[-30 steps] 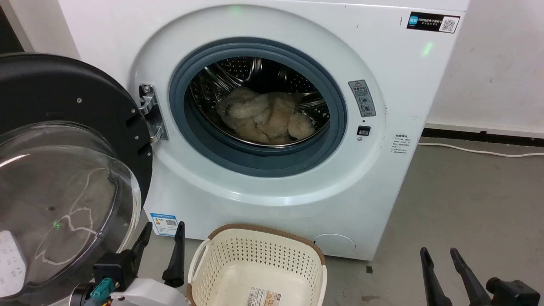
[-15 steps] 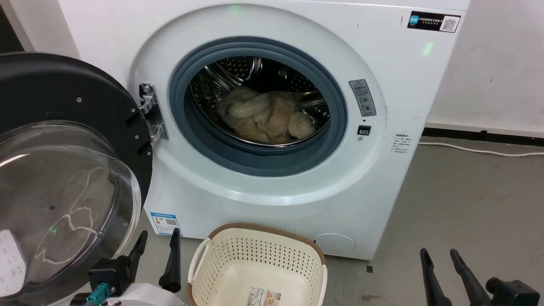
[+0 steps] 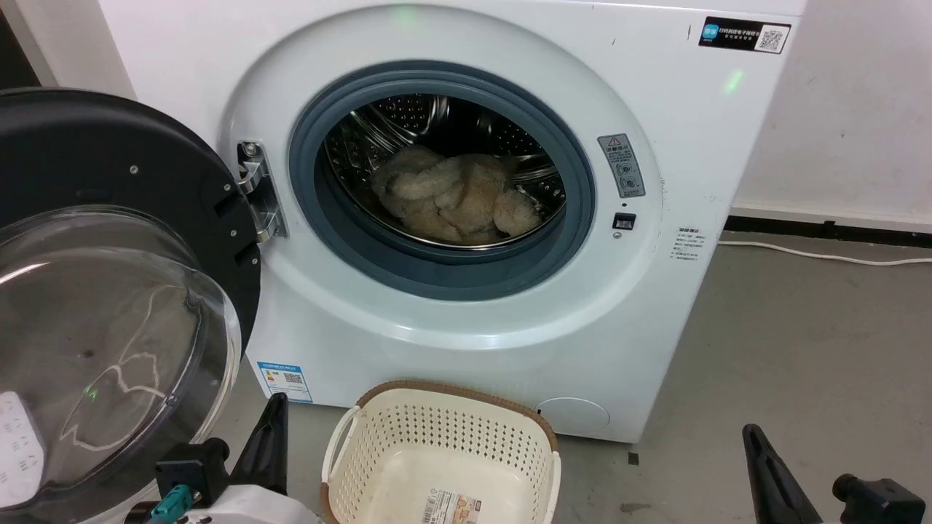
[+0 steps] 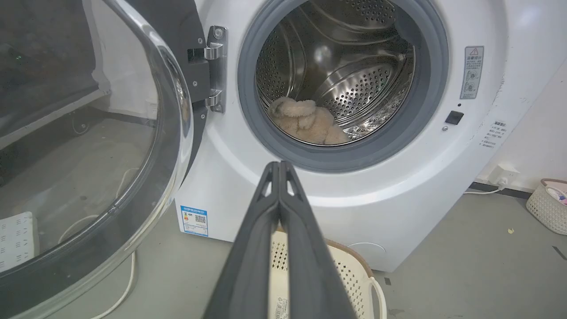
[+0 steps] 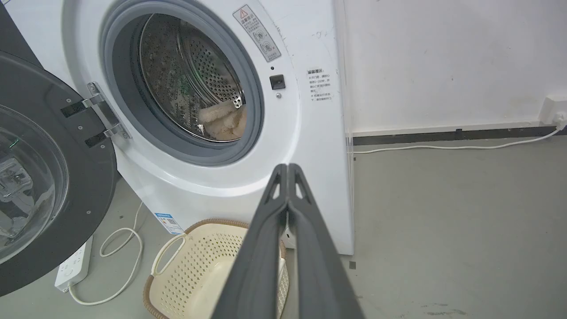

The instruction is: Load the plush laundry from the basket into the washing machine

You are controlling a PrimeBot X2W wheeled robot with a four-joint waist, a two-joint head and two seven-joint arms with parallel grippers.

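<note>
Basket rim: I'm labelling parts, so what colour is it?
The basket rim is brown, woven-look; head view shows it best.

Our head camera: up high, looks down at big white front-loading washing machine (image 3: pixel 466 342), fairly near. Our left wrist camera: low, faces shiny steel drum with holes (image 4: pixel 359 88) almost straight on. Our right wrist camera: low, looks at it slantwise from right. We see machine and oval cream plastic basket (image 3: pixel 437 437) in all three.

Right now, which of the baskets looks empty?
The basket in front of the washer, showing only its bottom label; the other basket by the wall holds coloured items.
</note>
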